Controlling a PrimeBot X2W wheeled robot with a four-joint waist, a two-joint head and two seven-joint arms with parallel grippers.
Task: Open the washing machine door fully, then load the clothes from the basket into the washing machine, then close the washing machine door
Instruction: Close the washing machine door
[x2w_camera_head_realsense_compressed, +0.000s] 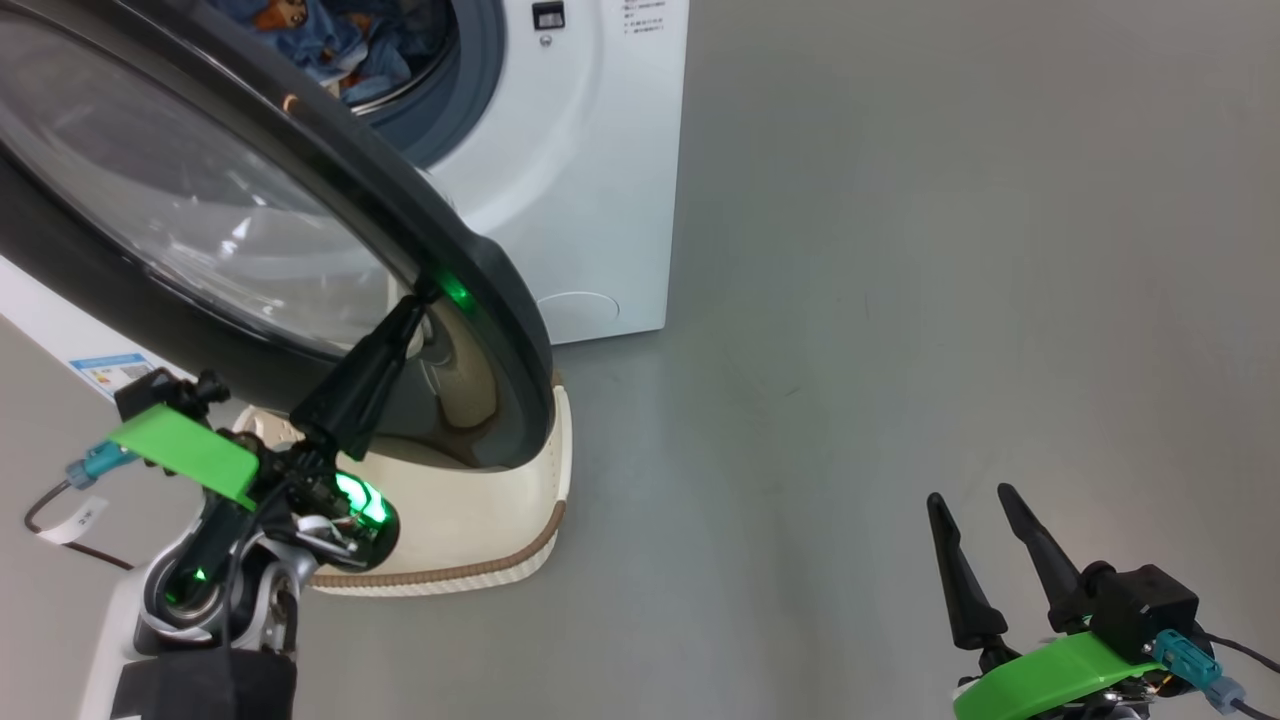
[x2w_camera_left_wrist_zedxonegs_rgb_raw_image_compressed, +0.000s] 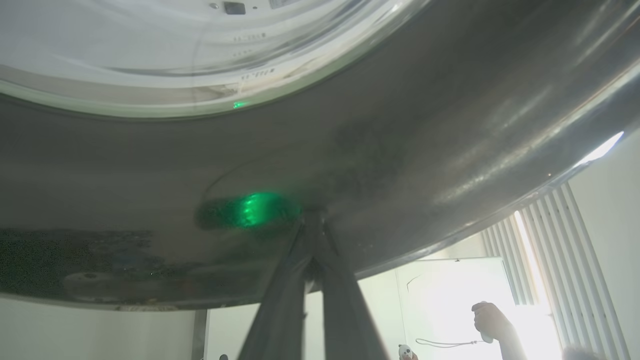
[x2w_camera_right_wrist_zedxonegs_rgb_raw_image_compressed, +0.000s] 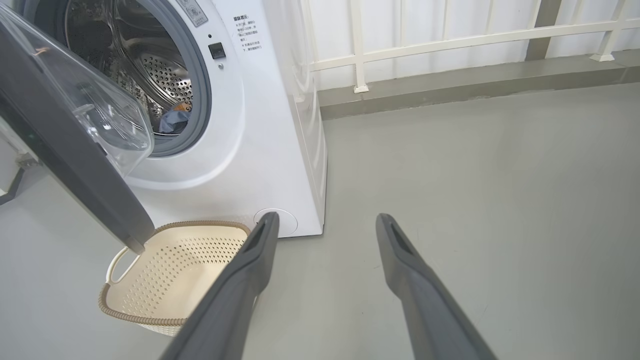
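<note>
Since the clothes already lie in the drum and the basket looks empty, we judge the step in hand to be closing the door. Our left claw is clenched with nothing between its fingers, the two tips pressed together against the door's black rim near its lower edge.

To do this well, we would push along the door's own arc rather than straight in. We would keep the tips square on the rim so they do not skid on the gloss, and follow through until the door seats against the machine.

The door hangs partly open, tilted over the left claw, with the drum opening farther beyond the tips. The basket sits just below and beside that claw, under the door's edge, so a slip downward could knock it. Our right claw is released, fingers spread, well apart from the door over the floor.
</note>
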